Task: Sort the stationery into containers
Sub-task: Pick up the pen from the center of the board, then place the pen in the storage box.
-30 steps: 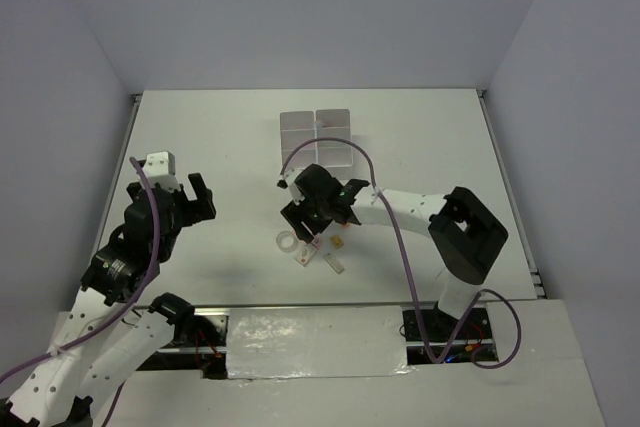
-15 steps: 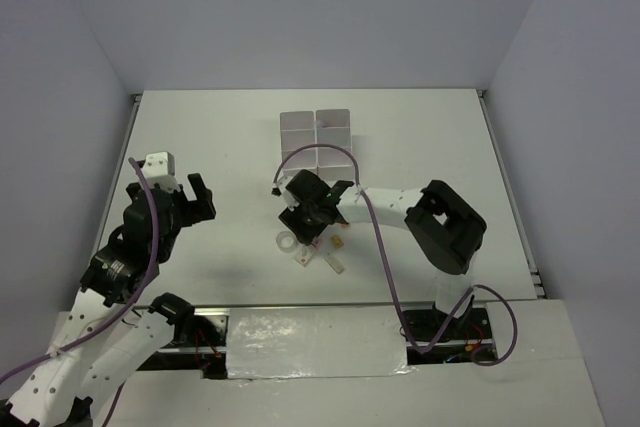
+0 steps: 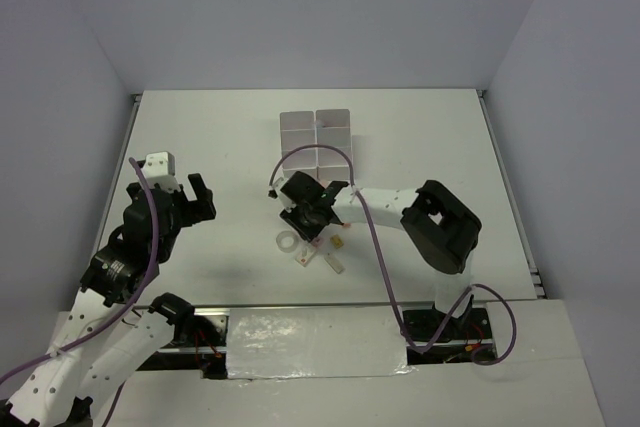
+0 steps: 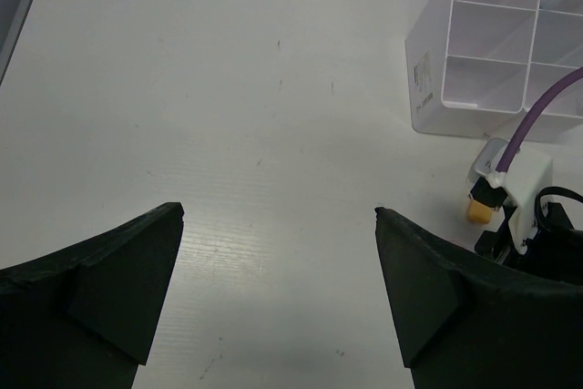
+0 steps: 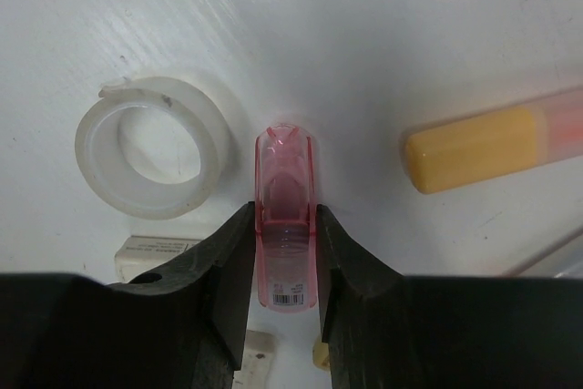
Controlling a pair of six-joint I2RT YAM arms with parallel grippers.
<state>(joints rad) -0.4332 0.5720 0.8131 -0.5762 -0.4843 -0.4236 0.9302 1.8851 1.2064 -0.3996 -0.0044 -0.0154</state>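
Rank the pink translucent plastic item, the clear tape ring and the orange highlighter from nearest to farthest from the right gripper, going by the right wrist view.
1. The pink translucent plastic item: between the right gripper fingers, touching both.
2. The clear tape ring, up to the left.
3. The orange highlighter, up to the right.

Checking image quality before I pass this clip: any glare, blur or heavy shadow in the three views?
Top external: even light, only soft shadows on the table; the loose stationery is too small to make out. Left wrist: the left gripper is dark and featureless, the containers crisp. Right wrist: the pink item gripped by the right gripper and the tape ring are sharp, no glare.
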